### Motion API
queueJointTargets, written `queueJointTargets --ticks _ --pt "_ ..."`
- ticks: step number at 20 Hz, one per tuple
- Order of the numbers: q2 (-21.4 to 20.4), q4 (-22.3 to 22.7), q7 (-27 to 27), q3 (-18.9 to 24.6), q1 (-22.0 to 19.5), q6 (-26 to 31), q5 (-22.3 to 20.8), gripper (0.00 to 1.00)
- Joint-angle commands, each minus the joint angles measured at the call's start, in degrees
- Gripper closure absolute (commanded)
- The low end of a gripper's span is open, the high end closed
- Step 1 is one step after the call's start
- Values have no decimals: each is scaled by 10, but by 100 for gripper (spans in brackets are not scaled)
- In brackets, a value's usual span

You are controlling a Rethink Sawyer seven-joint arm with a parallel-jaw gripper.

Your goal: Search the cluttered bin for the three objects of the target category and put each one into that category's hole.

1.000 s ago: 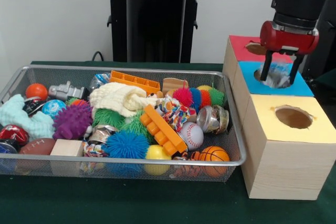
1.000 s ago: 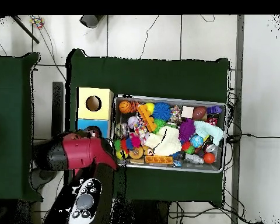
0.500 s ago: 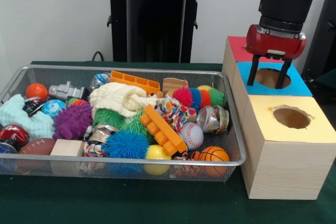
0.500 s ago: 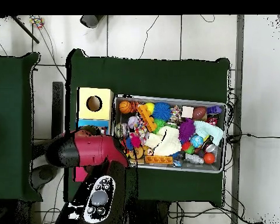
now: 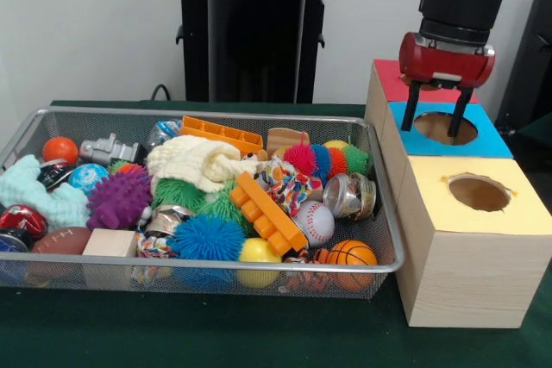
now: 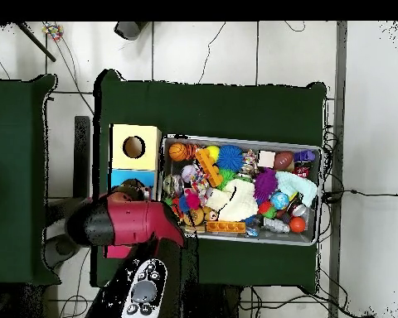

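Front view: ahead and to one side of the gripper [image 5: 435,118], crammed bin [image 5: 259,269], no bottle clearly showing; directly below, blue-topped hole [image 5: 445,128]. Fingers spread, empty. Risk: grabbing a shiny can [image 5: 348,195] by mistake.

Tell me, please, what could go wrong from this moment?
1. The open tool hangs low over the blue hole; swinging back sideways, its tips might clip the bin rim.
2. The only bottle visible lies at the far edge behind the white knit, so a grasp may drag neighbours or slip.
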Motion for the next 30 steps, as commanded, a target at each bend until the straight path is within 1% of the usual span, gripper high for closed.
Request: queueJointTargets --ticks 1,3,4,5,8,10,13,16,20,23,27,30 --pt "-67 77 69 71 -14 28 3 0" --pt "-78 79 61 78 -19 41 5 0" --pt "-82 83 55 85 -28 41 5 0" --pt "-88 96 49 95 -39 31 2 0" --pt "-92 116 18 128 -97 5 -11 0" --pt "-94 124 -13 151 -153 0 -25 0" --pt "-81 116 -55 173 -234 -7 -57 0" --pt "-68 96 -81 187 -300 -4 -90 0" --pt "-54 63 -96 198 -366 1 -140 0" --pt "-48 44 -107 217 -413 16 -173 0" --pt "-49 46 -116 248 -477 16 -215 0" --pt "-50 64 -107 261 -513 -5 -253 0"
